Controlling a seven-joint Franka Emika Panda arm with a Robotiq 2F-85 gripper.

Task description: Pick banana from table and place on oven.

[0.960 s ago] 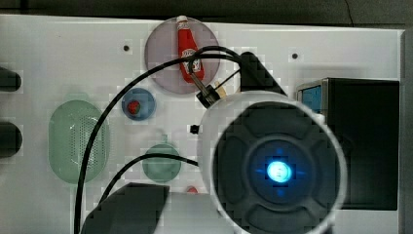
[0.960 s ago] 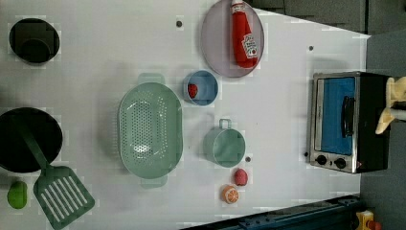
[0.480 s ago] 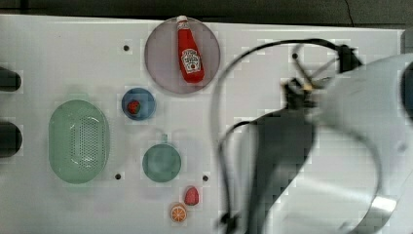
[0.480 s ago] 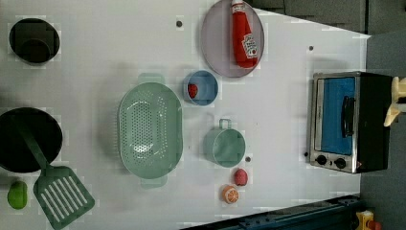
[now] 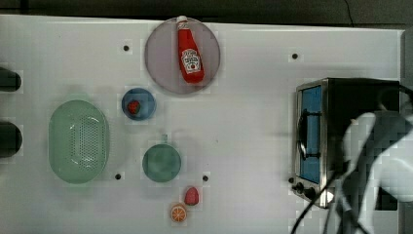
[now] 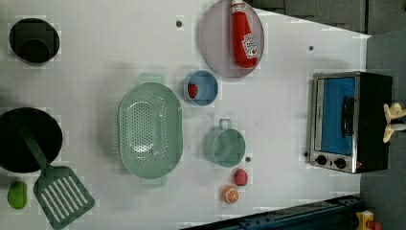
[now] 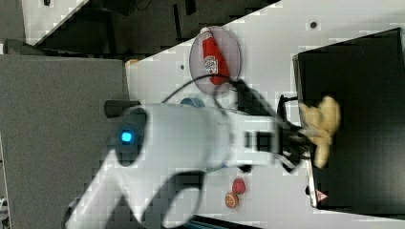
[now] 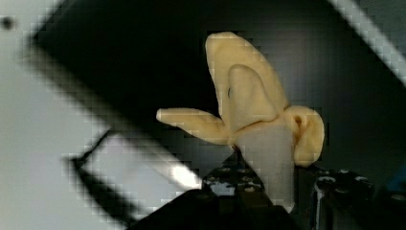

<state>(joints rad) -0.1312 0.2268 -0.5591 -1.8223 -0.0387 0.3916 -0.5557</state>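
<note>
The pale yellow banana [image 8: 258,105] sits clamped in the pincer [image 8: 268,191], held over the oven's [image 7: 363,119] black top.

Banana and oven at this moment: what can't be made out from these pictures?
- Top view: the arm covers the oven top where the banana would be.
- Left view: the banana sits at the frame edge, cut off.
- Wrist view: whether the banana touches the oven; the gripper is half cropped.
</note>
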